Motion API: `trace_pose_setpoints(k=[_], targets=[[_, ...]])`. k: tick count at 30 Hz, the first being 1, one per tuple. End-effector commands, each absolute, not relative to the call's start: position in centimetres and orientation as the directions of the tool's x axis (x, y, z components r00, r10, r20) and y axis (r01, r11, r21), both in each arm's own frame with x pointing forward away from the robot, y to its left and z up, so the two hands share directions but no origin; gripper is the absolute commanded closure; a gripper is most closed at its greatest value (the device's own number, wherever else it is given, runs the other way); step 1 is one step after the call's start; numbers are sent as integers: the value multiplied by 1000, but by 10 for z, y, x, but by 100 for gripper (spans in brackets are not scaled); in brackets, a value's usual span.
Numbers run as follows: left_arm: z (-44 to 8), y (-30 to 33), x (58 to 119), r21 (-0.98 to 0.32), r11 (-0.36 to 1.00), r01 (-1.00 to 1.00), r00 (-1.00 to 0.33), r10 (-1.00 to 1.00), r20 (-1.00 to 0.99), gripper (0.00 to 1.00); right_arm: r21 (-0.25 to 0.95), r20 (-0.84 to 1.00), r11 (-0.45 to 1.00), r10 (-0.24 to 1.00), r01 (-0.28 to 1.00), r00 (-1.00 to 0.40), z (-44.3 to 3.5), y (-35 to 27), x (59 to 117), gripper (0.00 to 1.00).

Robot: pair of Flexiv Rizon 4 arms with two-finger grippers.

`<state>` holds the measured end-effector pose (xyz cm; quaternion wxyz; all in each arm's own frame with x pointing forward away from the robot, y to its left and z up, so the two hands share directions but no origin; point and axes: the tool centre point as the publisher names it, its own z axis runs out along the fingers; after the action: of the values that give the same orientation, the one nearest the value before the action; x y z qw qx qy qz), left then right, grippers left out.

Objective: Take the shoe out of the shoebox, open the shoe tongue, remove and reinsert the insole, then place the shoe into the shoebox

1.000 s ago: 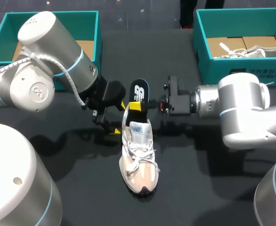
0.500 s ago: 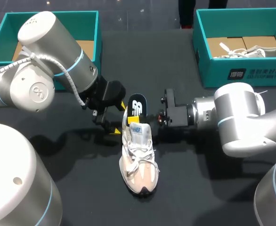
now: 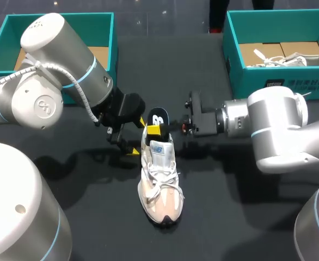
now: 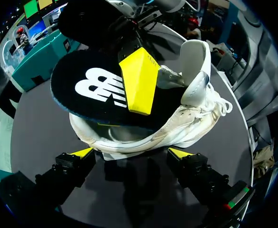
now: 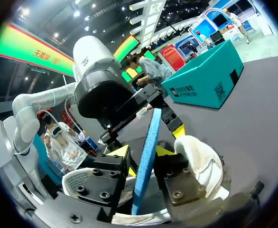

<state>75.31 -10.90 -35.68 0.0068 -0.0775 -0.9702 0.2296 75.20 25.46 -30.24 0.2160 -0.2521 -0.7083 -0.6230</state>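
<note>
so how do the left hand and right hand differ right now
The right hand is shut on the insole; the left hand is open, holding nothing. The right hand is up over the heel of the shoe; the left hand sits low near the table, beside that heel. Both have yellow tips and are at the heel end.

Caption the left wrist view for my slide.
Left wrist view: right claw pinches the black insole over the white shoe opening; left claw sits at the heel.
</note>
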Motion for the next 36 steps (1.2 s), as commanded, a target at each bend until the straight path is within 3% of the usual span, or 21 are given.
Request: trace_pose_setpoints(k=[1,4,6,18,23,24,26,28,31,36], targets=[[-357,-110,753,-445,883,148,-988,154,-22,0,775,614,103,114,624,-781,-289,240,752,71],[-357,-110,753,-445,883,148,-988,154,-22,0,774,615,98,118,626,-780,-290,236,757,78],[-357,-110,753,-445,883,148,-988,154,-22,0,770,622,91,115,631,-775,-292,235,759,100],[-357,-110,753,-445,883,148,-988,154,-22,0,670,734,90,64,737,-676,-331,251,738,100],[-357,-110,753,-445,883,148,-988,154,-22,0,664,734,109,90,739,-673,-326,253,734,100],[-357,-110,753,-445,883,148,-988,154,-22,0,672,726,112,93,732,-681,-323,254,735,95],[-357,-110,753,-445,883,148,-988,154,-22,0,690,707,119,98,714,-700,-316,254,738,71],[-357,-110,753,-445,883,148,-988,154,-22,0,702,693,126,104,701,-713,-312,255,741,57],[-357,-110,753,-445,883,148,-988,154,-22,0,722,666,147,116,676,-737,-302,255,747,56],[-357,-110,753,-445,883,148,-988,154,-22,0,742,636,161,137,651,-759,-292,251,752,62]])
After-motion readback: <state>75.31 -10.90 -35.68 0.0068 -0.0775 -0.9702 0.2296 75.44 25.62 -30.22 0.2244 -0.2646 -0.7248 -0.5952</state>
